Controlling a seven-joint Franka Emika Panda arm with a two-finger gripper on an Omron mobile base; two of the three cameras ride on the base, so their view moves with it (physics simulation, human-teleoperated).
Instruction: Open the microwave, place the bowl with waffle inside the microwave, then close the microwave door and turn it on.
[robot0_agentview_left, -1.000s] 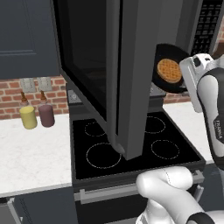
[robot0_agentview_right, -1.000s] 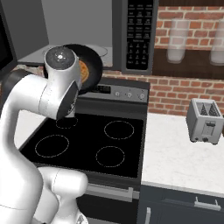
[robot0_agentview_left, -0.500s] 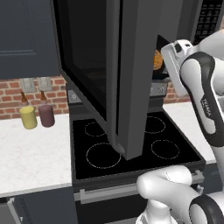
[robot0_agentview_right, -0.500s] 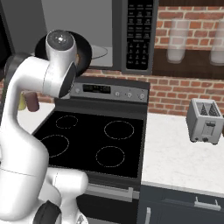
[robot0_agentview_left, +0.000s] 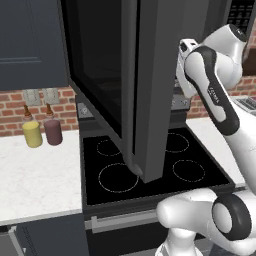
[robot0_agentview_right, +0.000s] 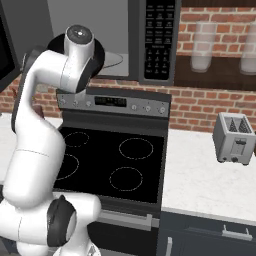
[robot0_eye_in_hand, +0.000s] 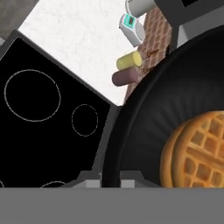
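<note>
The claw (robot0_eye_in_hand: 110, 178) grips the rim of the bowl (robot0_eye_in_hand: 144, 131) with the waffle (robot0_eye_in_hand: 197, 151); next, the bowl must go into the open microwave (robot0_agentview_right: 117, 37).

black bowl (robot0_eye_in_hand: 144, 131), golden-brown gridded waffle (robot0_eye_in_hand: 197, 151), dark-grey microwave door (robot0_agentview_left: 150, 85)

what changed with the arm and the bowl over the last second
The arm carried the bowl, with the waffle in it, up from beside the microwave door toward the open microwave cavity. The gripper keeps its hold on the rim. Door stays open; stove, toaster and bottles are unmoved.
</note>
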